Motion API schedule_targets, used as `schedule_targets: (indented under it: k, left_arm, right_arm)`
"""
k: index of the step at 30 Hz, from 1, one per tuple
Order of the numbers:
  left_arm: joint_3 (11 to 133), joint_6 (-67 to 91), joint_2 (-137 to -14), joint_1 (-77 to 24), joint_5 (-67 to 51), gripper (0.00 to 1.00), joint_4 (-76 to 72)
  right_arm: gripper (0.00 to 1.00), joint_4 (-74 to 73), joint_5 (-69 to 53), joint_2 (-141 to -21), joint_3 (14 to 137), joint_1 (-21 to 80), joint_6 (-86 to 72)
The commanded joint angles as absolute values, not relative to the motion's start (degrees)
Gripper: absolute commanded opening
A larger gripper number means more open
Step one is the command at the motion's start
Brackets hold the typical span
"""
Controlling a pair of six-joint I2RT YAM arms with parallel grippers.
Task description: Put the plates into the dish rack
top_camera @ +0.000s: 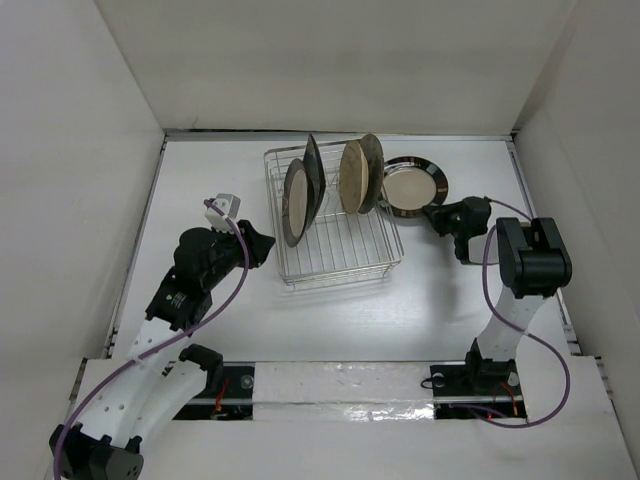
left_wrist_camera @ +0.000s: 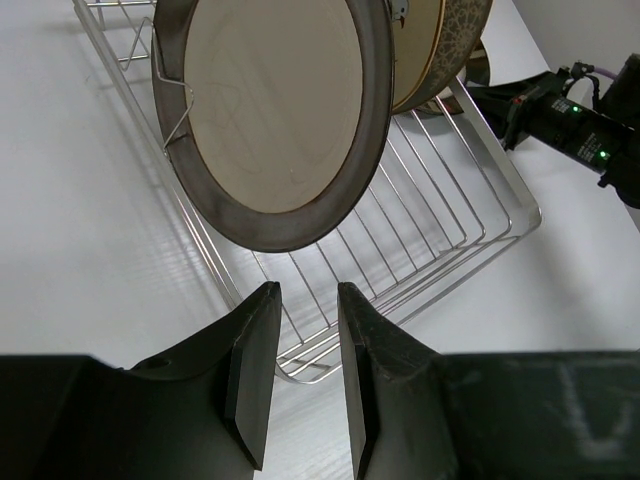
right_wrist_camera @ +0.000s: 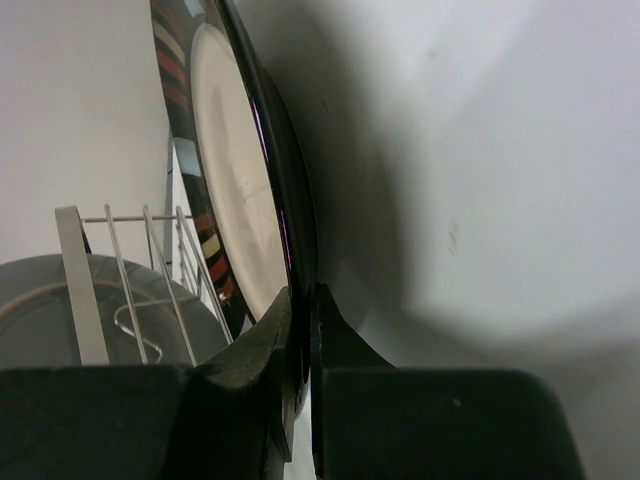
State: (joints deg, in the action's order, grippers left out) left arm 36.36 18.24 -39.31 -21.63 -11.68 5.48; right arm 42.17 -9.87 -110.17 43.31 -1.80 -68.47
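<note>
Silver wire dish rack point(top_camera: 340, 268) carries four plates point(top_camera: 352, 180) standing on edge in two pairs. The fifth, a black-rimmed cream plate point(top_camera: 410, 186), sits just outside its right side. We see the right gripper point(top_camera: 437, 216) clamped on that plate's rim. The left gripper point(top_camera: 262, 243) is empty, fingers apart, near the rack's left side.

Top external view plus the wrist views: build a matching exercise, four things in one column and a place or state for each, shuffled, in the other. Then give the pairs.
Things
1. left gripper
2. right gripper
3. brown-rimmed cream plate
4. glossy black-rimmed plate

Places and states
A. outside the dish rack, to its right
B. open, holding nothing
C. standing on edge in the dish rack
D. shut on a plate's rim

Pairs: 1-B, 2-D, 3-C, 4-A
</note>
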Motion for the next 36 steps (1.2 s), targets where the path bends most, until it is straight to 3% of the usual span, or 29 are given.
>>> schedule_targets:
  k: [1,7,11,15,20,26,36]
  left_arm:
    - [38.32,17.67,-39.55,-21.27,-11.86,0.26,3.69]
    - [38.32,17.67,-39.81,-21.27,-12.22,0.26,3.43]
    - [38.32,17.75,-39.03,-21.27,-11.96,0.26,3.25]
    - [38.14,17.58,-39.29,-21.27,-12.92,0.26,3.34]
    - [38.23,17.67,-39.02,-21.27,-13.26,0.27,3.25]
    - [38.15,17.67,-38.58,-21.27,-13.18,0.27,3.25]
    - [37.79,17.75,-38.15,-21.27,-14.68,0.27,2.73]
  right_arm:
    - [0.0,46.76,-3.81,-102.33,38.52,-2.45,-68.3]
    - [0.0,34.65,12.6,-77.68,38.04,-0.89,-58.05]
    - [0.0,25.77,26.34,-63.5,45.31,6.66,-45.73]
    - [0.0,21.62,34.7,-58.28,54.37,17.54,-33.42]
    - [0.0,20.92,41.3,-60.72,65.11,28.55,-18.91]
    - [0.0,14.26,46.21,-73.72,82.57,38.65,-8.8]
    - [0.0,11.43,56.16,-89.82,98.61,44.12,3.08]
